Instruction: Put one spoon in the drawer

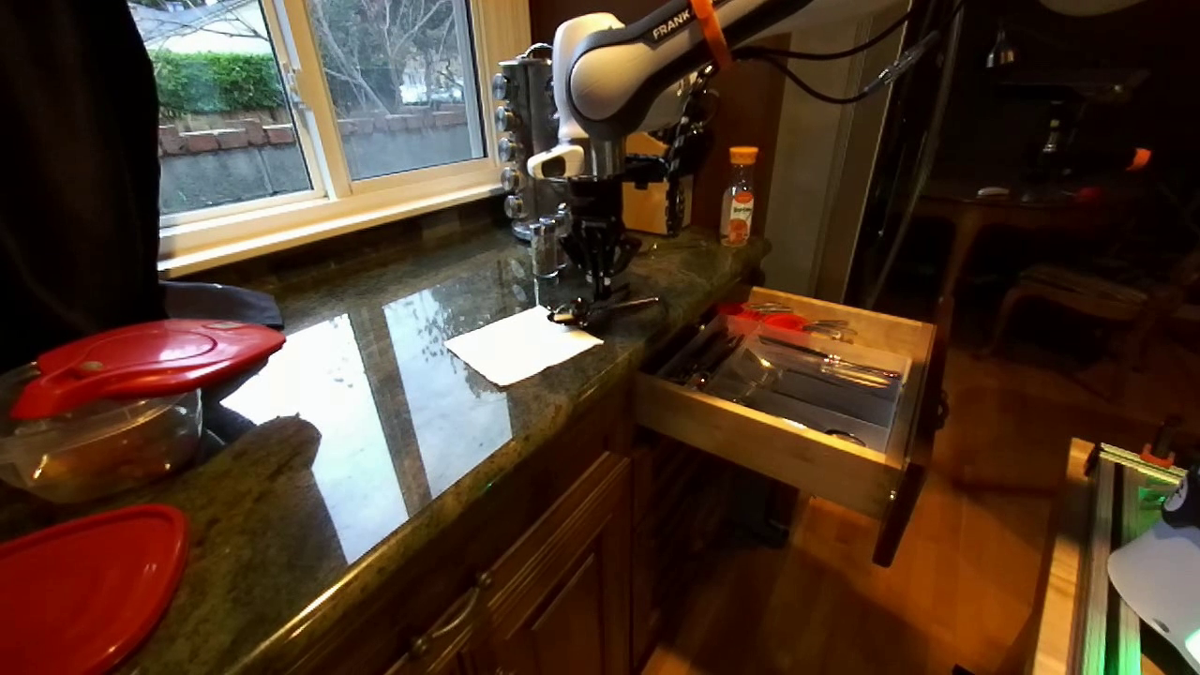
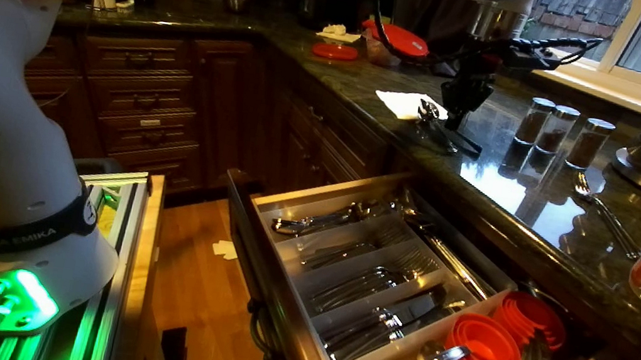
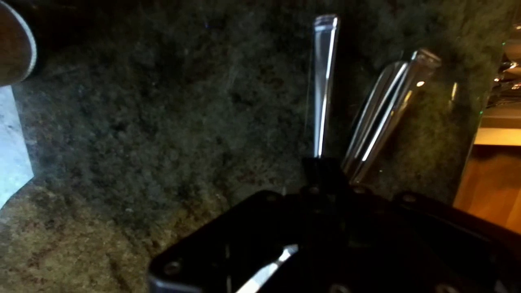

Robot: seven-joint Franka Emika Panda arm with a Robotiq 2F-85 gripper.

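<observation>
- Here's the dark granite countertop [image 1: 403, 412], likely your staging spot.
- Cutlery drawer [image 1: 769, 446] stands open below, presumably for a straight drop-in.
- Your gripper [image 3: 319, 162] points down, working from above.
- White napkin [image 1: 520, 347] under the spoon bowls [image 2: 429, 109], probably for cleanliness.
- And your spoon [image 3: 323, 85]: handle apparently still loose below the fingers, on the countertop, not inside yet.

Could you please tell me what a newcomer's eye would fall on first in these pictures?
Most likely the pulled-out drawer, with red cups bright inside it. Next, over the counter, the black gripper points down by shiny spoons lying partly over a white sheet. In an exterior view, green light glowing on the robot's base also stands out.
</observation>
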